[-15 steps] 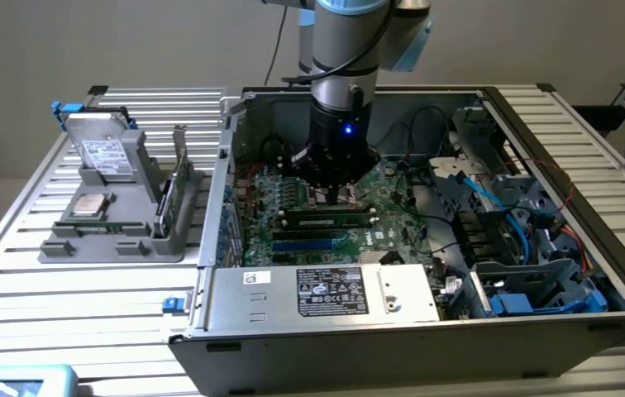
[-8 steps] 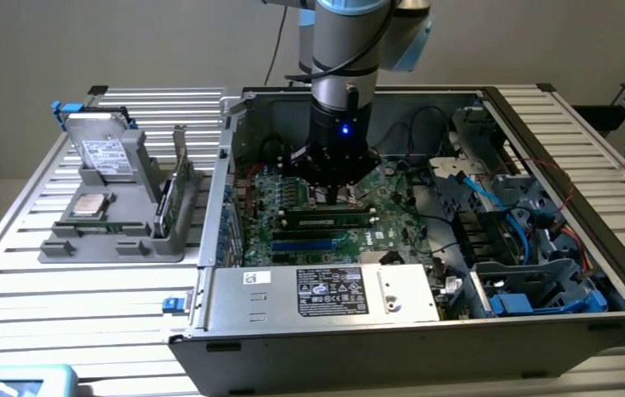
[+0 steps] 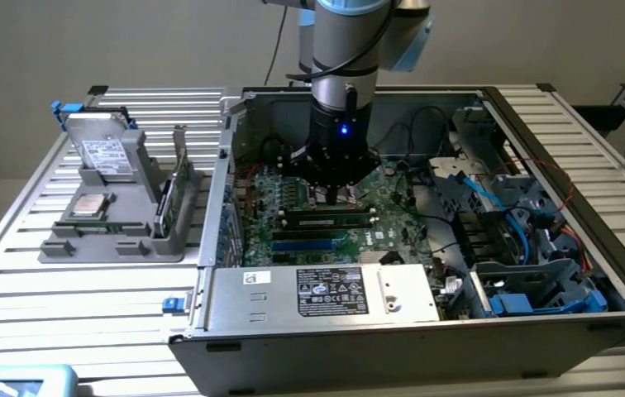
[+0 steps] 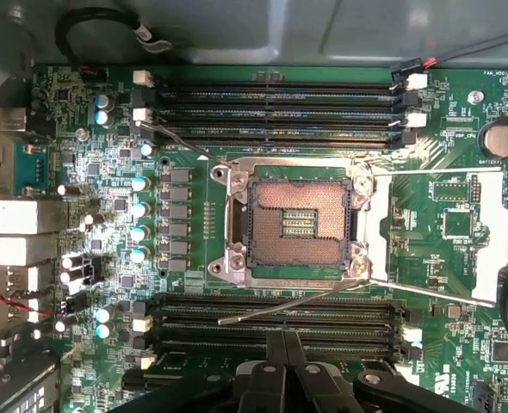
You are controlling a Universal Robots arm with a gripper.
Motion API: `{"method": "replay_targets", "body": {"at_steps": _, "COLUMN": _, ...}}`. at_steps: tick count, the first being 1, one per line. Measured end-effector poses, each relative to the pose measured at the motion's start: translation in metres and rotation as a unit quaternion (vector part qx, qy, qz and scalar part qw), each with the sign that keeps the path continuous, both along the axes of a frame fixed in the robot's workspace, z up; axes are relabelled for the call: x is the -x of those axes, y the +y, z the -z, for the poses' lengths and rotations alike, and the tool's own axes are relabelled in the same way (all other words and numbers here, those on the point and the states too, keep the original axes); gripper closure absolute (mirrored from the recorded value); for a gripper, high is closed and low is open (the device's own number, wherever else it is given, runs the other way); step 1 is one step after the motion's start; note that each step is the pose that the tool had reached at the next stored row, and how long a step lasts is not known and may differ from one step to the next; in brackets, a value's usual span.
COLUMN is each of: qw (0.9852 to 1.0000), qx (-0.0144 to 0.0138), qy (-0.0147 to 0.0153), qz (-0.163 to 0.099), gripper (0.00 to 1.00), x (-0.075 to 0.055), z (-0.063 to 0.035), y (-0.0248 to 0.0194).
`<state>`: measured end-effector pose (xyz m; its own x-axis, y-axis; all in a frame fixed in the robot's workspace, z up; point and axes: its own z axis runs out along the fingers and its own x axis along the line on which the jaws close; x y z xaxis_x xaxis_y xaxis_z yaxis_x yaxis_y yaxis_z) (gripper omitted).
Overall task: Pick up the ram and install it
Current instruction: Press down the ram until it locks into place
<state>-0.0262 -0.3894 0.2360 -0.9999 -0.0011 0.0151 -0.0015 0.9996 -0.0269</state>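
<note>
I see, in the exterior view, the open computer case (image 3: pixel 577 248) lying on a slatted metal table (image 3: pixel 92 289), with the robot arm (image 3: pixel 341 50) reaching straight down into it. Inside the case lies the green motherboard (image 3: pixel 290 240). In the wrist view I make out its open processor socket (image 4: pixel 293 222) at the middle, with empty black memory slots (image 4: pixel 271 90) on one side of the socket and a second bank of black slots (image 4: pixel 271 314) on the other, next to the gripper. The silver power supply (image 3: pixel 335 291) with its label sits at the case's near wall. At the exterior view's left, a grey parts holder (image 3: pixel 125 219) carries a hard drive (image 3: pixel 105 157), a square silver processor (image 3: pixel 92 204) and an upright green card (image 3: pixel 183 186). The gripper (image 3: pixel 337 197) hangs low over the board. Its black fingers (image 4: pixel 275 379) are pressed together and I see nothing between them. The ram (image 3: pixel 329 221) lies along a slot just below the gripper's tips, between its end latches; I cannot tell whether they touch.
</note>
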Motion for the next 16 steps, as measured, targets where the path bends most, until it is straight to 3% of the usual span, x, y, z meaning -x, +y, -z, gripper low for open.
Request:
{"method": "replay_targets", "body": {"at_steps": 11, "qw": 0.9994, "qx": -0.0033, "qy": 0.0, "qz": 0.034, "gripper": 0.89, "x": 0.0, "z": 0.0001, "y": -0.0001}}
{"method": "replay_targets", "body": {"at_steps": 16, "qw": 0.9994, "qx": -0.0033, "qy": 0.0, "qz": 0.034, "gripper": 0.89, "x": 0.0, "z": 0.0001, "y": 0.0}}
